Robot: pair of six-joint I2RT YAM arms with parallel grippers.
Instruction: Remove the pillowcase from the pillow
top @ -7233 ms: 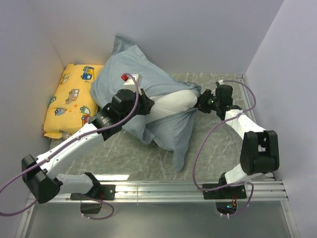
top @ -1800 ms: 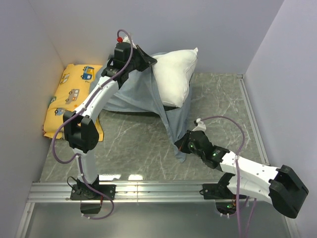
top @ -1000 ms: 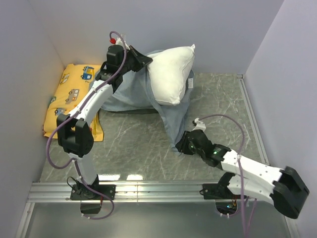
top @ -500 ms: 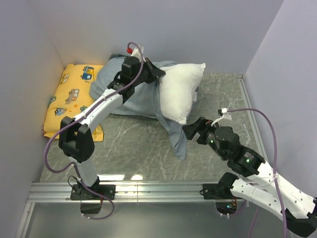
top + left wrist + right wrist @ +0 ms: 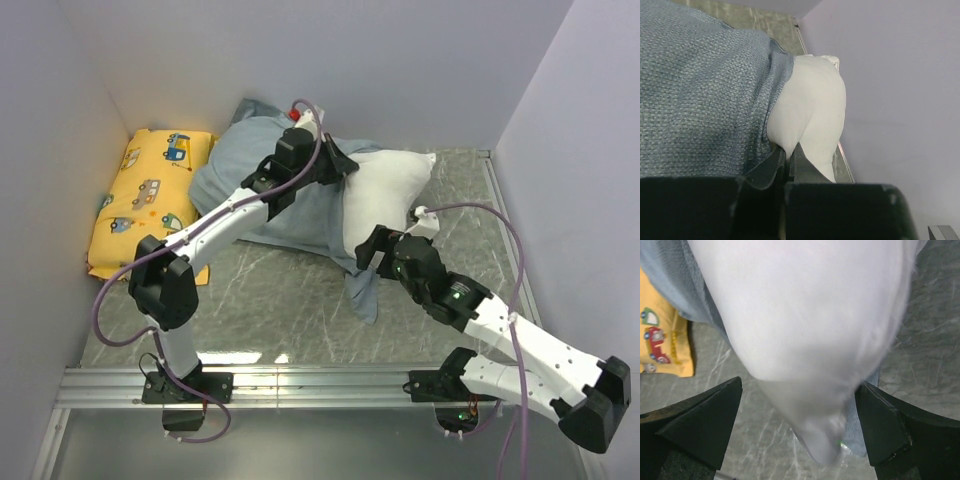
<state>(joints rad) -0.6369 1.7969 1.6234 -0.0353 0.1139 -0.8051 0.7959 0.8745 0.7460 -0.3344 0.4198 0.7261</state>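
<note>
In the view from up top, the small yellow pillow [image 5: 150, 205] with cartoon cars lies far out at 9 o'clock, against the left wall. Its near end rests on the grey table [image 5: 270, 300].

Next to it, towards 3 o'clock, is the pillowcase [image 5: 250, 180]. It is a big, soft, blue-grey heap at about 11 o'clock on the table, and its left edge touches the yellow pillow. One loose tail of it runs down towards 6 o'clock and lies flat on the table.

My left arm reaches across the heap. The left gripper [image 5: 345, 166] sits right where the cloth ends and the white starts. In its own camera I see the two fingers pressed tight together, pinching the edge of the pillowcase.

The pillow [image 5: 390, 190] is big, plump and white. About half of it pokes out of the case towards 3 o'clock, with one corner near the back wall. The other half is inside the cloth.

Last comes the right gripper [image 5: 368, 248], at 6 o'clock from the pillow, just beside the loose tail. Its jaws are spread very wide. In its own camera the low end of the pillow hangs between the two fingers, all blurry, and the fingers hold nothing. I cannot tell if they touch it.
</note>
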